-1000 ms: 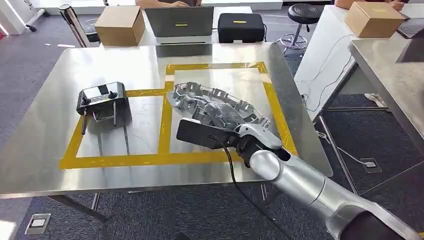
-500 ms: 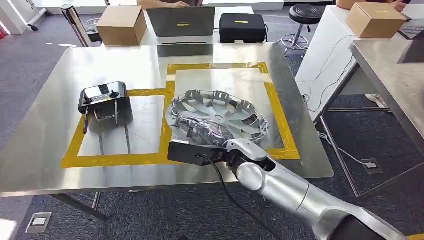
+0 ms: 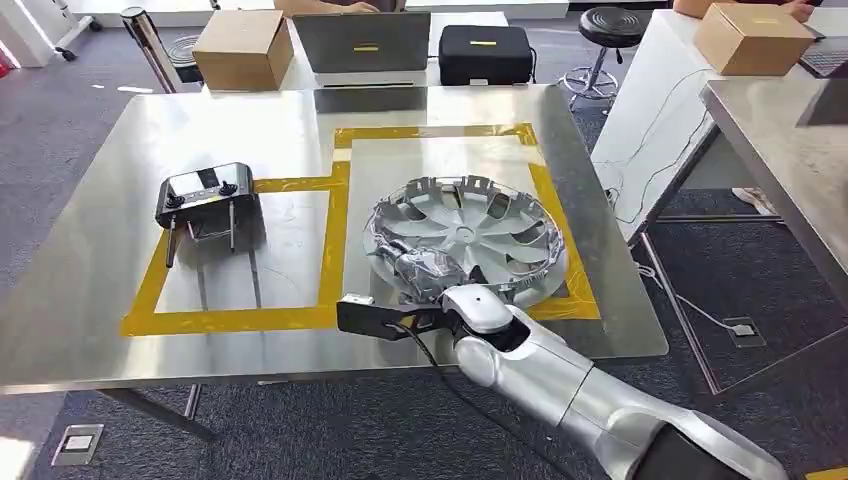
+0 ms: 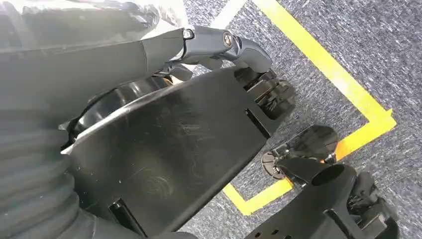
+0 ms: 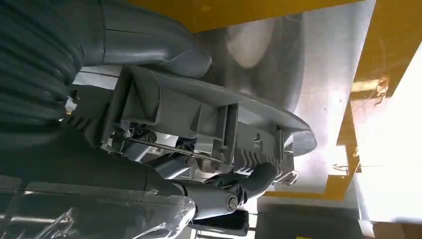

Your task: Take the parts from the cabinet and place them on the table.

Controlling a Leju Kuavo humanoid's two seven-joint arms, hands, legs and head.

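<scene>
In my right hand [image 3: 425, 268] I grip the hubcap [image 3: 470, 232] by its near rim, just above the table [image 3: 100, 280]; my left hand [image 4: 149, 55] hangs with fingers curled, holding nothing.

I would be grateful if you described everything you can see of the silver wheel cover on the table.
The wheel cover is a round, silver-grey disc that looks like plastic, with curved spokes fanning out from a central hub and a ring of small clip tabs standing around its rim. It lies hollow side up inside the right-hand yellow-taped square on the steel table. The right hand grips its near edge; the right wrist view shows fingers curled under the rim.
</scene>
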